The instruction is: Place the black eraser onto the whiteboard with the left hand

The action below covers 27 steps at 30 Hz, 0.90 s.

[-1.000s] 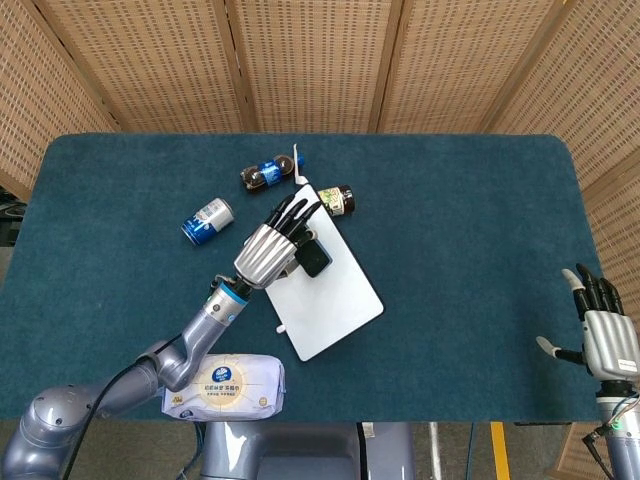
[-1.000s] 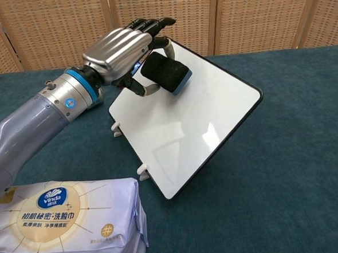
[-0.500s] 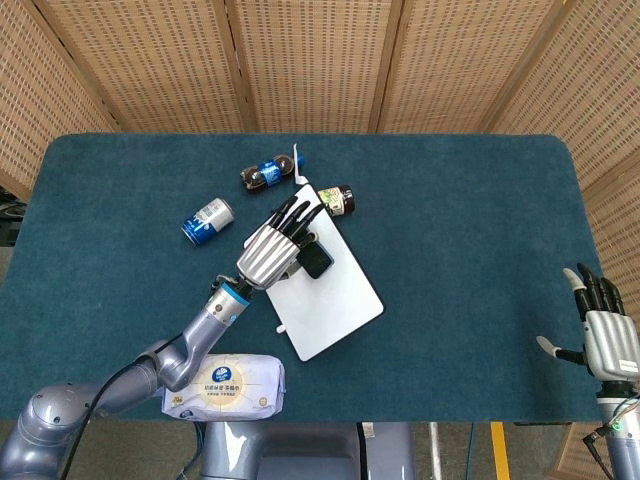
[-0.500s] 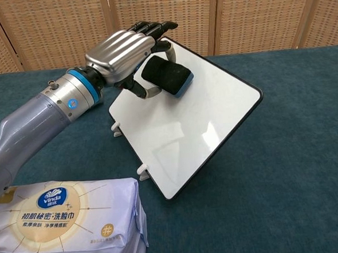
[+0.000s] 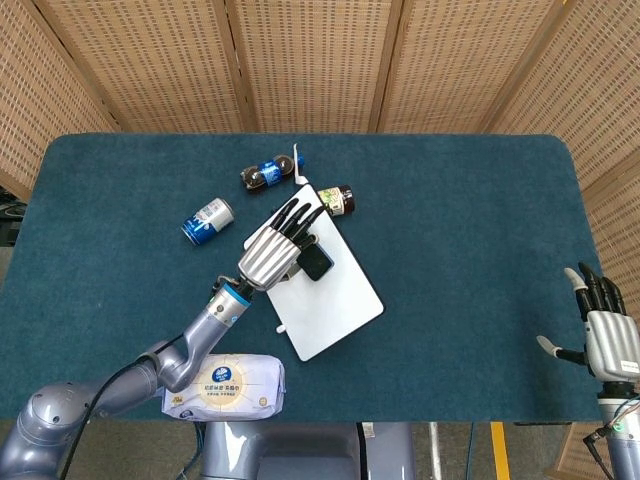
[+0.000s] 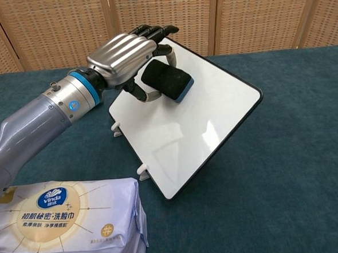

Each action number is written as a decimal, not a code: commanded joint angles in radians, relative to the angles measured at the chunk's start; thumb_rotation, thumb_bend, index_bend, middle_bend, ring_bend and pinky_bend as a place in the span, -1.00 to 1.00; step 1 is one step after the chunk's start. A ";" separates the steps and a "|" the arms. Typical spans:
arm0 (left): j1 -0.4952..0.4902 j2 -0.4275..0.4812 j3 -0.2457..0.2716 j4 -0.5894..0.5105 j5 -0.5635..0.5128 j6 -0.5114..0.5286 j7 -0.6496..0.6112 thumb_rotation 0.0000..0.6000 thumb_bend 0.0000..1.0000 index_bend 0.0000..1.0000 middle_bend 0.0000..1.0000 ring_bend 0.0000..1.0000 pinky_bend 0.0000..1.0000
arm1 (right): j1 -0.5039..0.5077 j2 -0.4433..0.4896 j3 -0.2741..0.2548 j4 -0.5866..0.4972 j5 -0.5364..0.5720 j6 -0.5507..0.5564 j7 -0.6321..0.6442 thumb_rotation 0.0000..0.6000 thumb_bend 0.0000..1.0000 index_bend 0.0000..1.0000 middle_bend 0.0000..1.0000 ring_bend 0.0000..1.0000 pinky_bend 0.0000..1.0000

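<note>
— Where is the black eraser (image 6: 166, 79)?

— Over the far end of the whiteboard (image 6: 200, 127), which stands propped at a slant on the teal tabletop (image 5: 470, 220). The left hand (image 6: 124, 52) has its index finger at the far side of the eraser, with the thumb curling beneath its near side. Whether the eraser already rests on the board, I cannot tell.

— And the right hand (image 5: 608, 335)?

— Well away from the whiteboard, at the tabletop's near right corner, fingers apart and holding nothing.

— What else lies near the whiteboard?

— A dark bottle (image 5: 337, 199) touches its far corner, another bottle (image 5: 270, 173) lies just beyond that, a blue can (image 5: 207, 220) sits to the left of the board, and a Vinda tissue pack (image 6: 63, 224) is at the near edge.
</note>
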State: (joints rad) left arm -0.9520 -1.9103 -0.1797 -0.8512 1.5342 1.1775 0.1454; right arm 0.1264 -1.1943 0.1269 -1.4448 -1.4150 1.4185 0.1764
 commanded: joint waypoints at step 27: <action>0.011 0.033 0.007 -0.059 -0.012 -0.012 0.020 1.00 -0.65 -0.65 -1.00 -1.00 -1.00 | -0.004 -0.001 0.002 0.004 -0.012 0.018 0.013 1.00 -0.89 -1.00 -1.00 -1.00 -1.00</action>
State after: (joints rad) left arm -0.9441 -1.8847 -0.1755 -0.9008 1.5189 1.1616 0.1688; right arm 0.1220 -1.1954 0.1283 -1.4411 -1.4267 1.4370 0.1890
